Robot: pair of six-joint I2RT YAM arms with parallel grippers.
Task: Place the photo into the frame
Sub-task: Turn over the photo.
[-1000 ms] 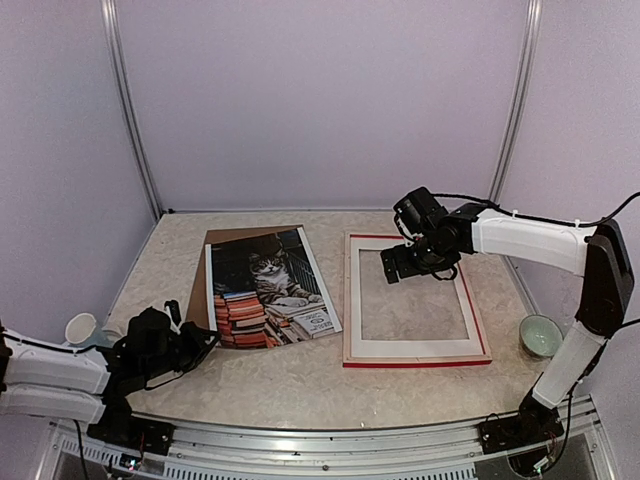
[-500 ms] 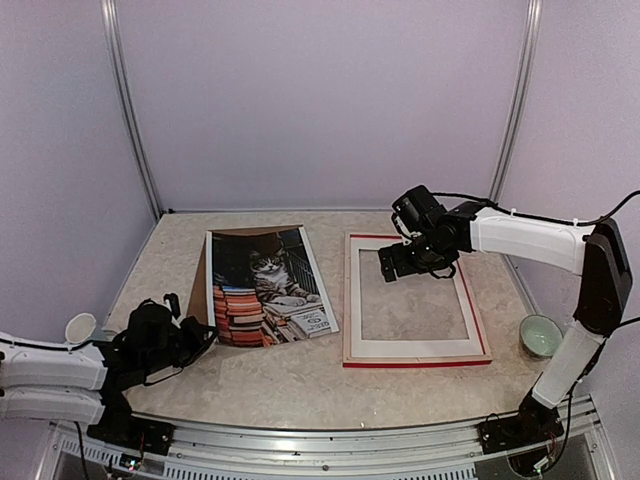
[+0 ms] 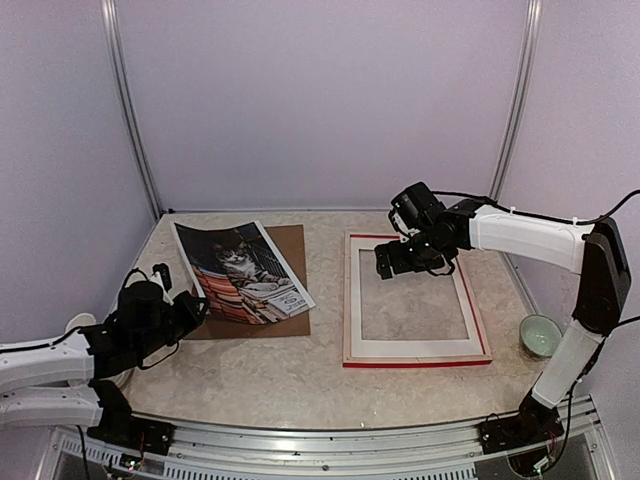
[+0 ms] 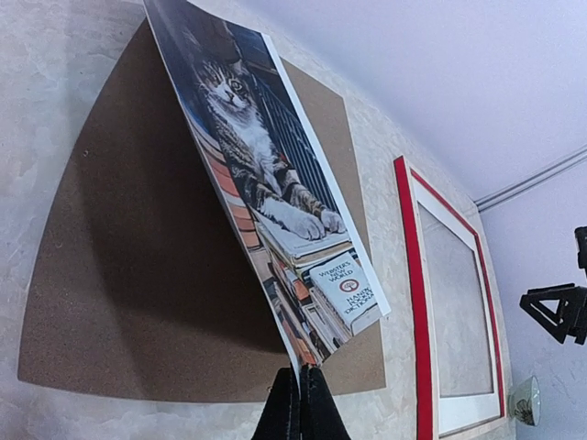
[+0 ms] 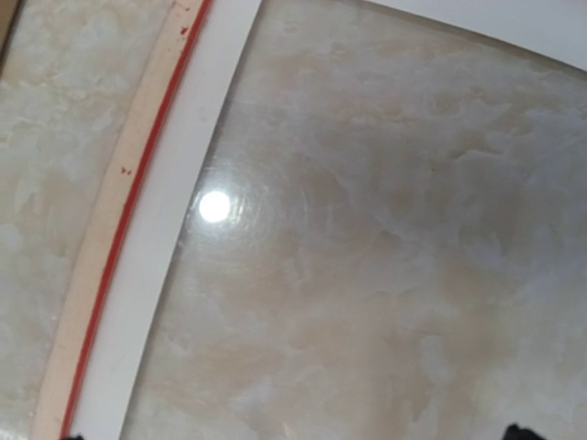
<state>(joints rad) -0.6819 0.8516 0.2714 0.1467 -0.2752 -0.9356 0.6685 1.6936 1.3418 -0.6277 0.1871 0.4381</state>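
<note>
- The photo (image 3: 240, 275) has come up off the brown backing board (image 3: 292, 250). A second ago it lay flat over most of the board; now it tilts, raised at its near corner, and the board's right and near parts are bared.
- The left gripper (image 3: 193, 312) has drawn back to the left and upward. It is clamped tight on the photo's near corner, and the left wrist view shows its fingers (image 4: 284, 411) pressed together on the paper's edge.
- The cat print faces up and the sheet bows slightly. Its far part hangs over the board.
- The right gripper (image 3: 385, 262) has barely shifted. It hovers over the far left of the frame (image 3: 415, 362), its jaws spread wide and holding nothing.
- The frame lies flat, off to the photo's right, with the white mat (image 3: 415, 348) inside it.
- The pick looks done, and carrying the photo across to the frame's opening remains. Limp paper held by one corner may droop or swing on the way.
</note>
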